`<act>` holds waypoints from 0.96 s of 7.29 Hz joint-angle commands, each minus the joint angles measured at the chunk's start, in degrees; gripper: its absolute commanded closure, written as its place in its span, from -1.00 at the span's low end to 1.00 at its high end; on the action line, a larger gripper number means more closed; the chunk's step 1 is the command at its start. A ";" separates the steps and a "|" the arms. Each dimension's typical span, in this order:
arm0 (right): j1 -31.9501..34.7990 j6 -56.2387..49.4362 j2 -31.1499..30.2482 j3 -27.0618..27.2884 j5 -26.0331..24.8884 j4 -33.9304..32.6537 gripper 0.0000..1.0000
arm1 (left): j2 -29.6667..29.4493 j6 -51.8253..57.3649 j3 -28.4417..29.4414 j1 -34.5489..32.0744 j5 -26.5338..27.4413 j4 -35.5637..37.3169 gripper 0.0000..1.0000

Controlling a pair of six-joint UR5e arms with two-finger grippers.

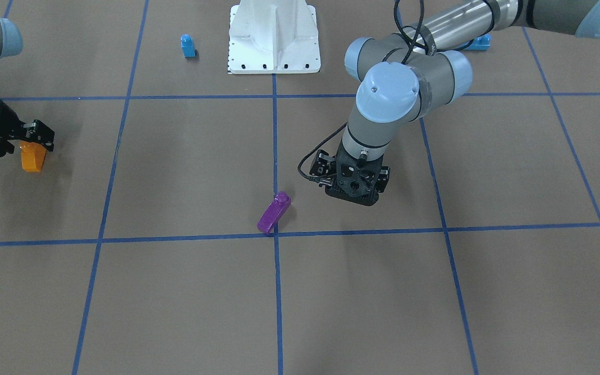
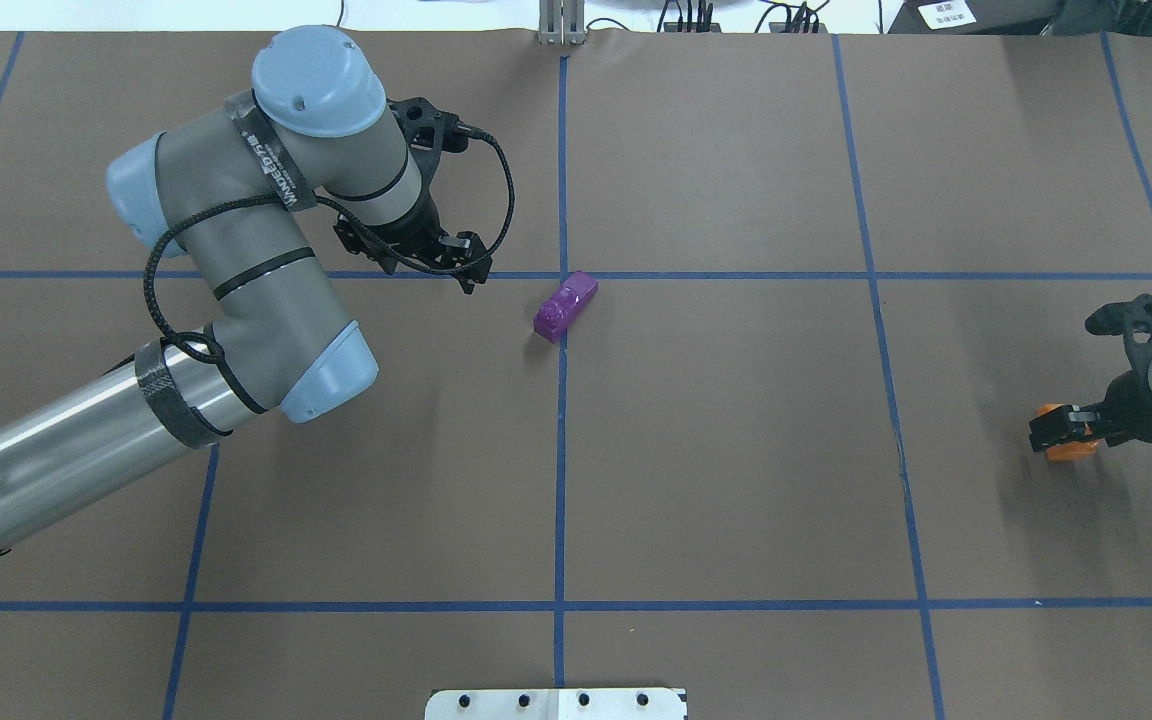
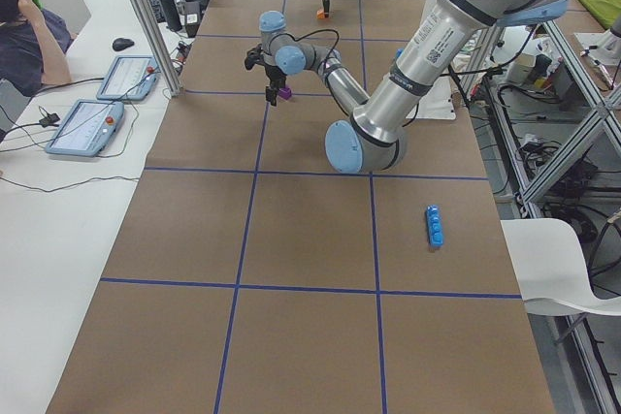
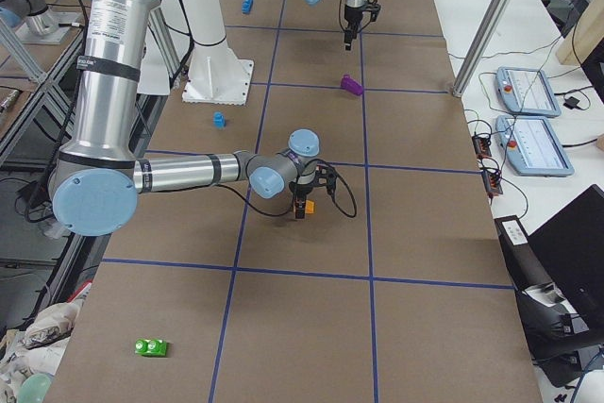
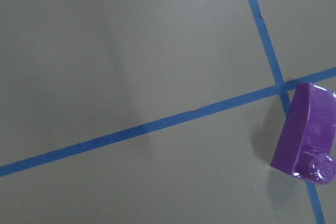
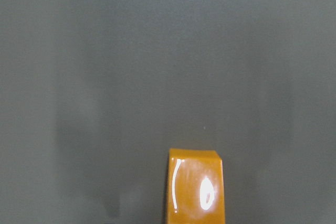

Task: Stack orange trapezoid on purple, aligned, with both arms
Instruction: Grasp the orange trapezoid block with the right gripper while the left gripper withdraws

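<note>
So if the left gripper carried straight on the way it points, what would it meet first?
Probably bare table: the left gripper points down, and the purple brick lies off to one side.

The orange trapezoid (image 1: 33,159), glossy and standing on end, sits far out on the robot's right side, its top between the still-open fingers of the right gripper (image 1: 36,147). The purple (image 1: 274,212), a glossy wedge, lies on its side with its stud pointing sideways, just beside a crossing of blue tape lines (image 1: 362,231) and well apart from the orange.
</note>
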 commanded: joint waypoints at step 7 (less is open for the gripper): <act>3.90 3.57 4.12 6.13 5.30 -3.75 1.00 | 0.98 0.73 -0.09 -1.55 -0.09 -0.02 -1.00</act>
